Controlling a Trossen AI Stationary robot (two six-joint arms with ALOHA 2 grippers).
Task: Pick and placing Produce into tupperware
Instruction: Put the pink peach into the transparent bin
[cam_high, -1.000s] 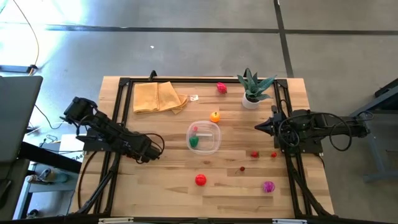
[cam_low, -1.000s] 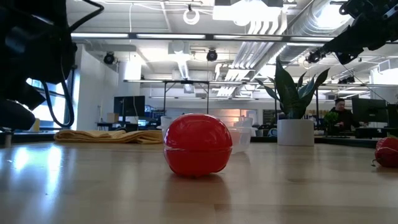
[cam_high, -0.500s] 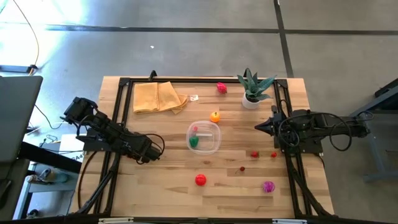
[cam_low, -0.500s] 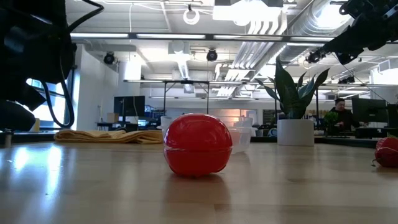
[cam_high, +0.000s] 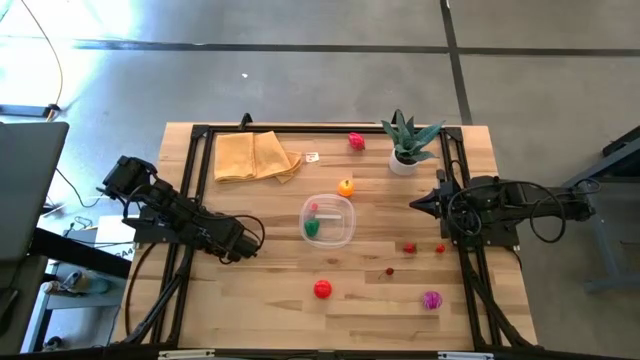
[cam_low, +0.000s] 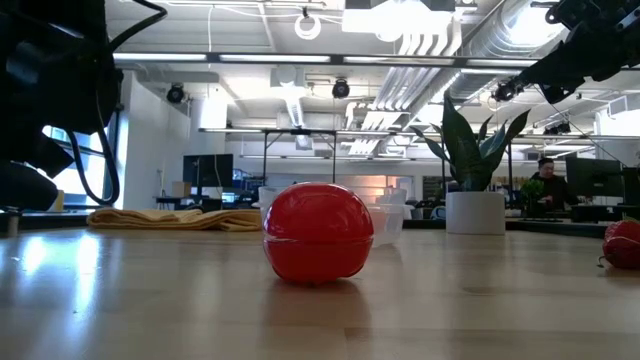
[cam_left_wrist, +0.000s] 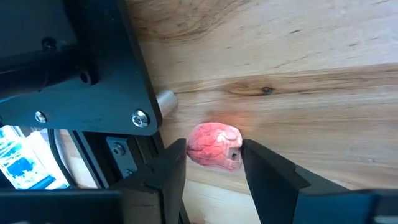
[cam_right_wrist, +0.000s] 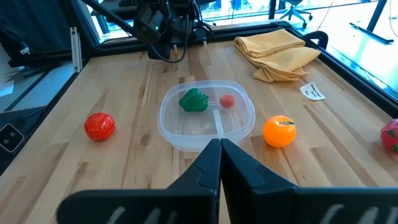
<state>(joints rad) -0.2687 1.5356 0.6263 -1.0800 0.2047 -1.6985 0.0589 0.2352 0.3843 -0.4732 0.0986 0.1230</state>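
The clear tupperware (cam_high: 328, 220) lies mid-table with a green piece (cam_right_wrist: 193, 100) and a small red piece (cam_right_wrist: 227, 101) in it. An orange piece (cam_high: 345, 187) lies just beyond it. A red ball-shaped piece (cam_high: 322, 289) lies near the front, a magenta piece (cam_high: 431, 299) at the front right, and a red-magenta piece (cam_high: 356, 141) at the far edge. My left gripper (cam_high: 247, 238) is left of the tupperware, shut on a pink-red piece (cam_left_wrist: 214, 146). My right gripper (cam_high: 413, 204) is shut and empty, right of the tupperware. My left gripper pinches the pink-red piece by its two opposite sides (cam_left_wrist: 191, 148) between its two fingers (cam_left_wrist: 171, 171), at their free ends. The wrist view looks down on the tabletop past the piece. I cannot tell whether the piece rests on the wood or is lifted.
A folded tan cloth (cam_high: 255, 156) lies at the far left, and a spiky potted plant (cam_high: 405, 142) stands at the far right. Three small red bits (cam_high: 409, 247) lie right of the tupperware. The black frame rail (cam_left_wrist: 74, 74) runs close by my left gripper.
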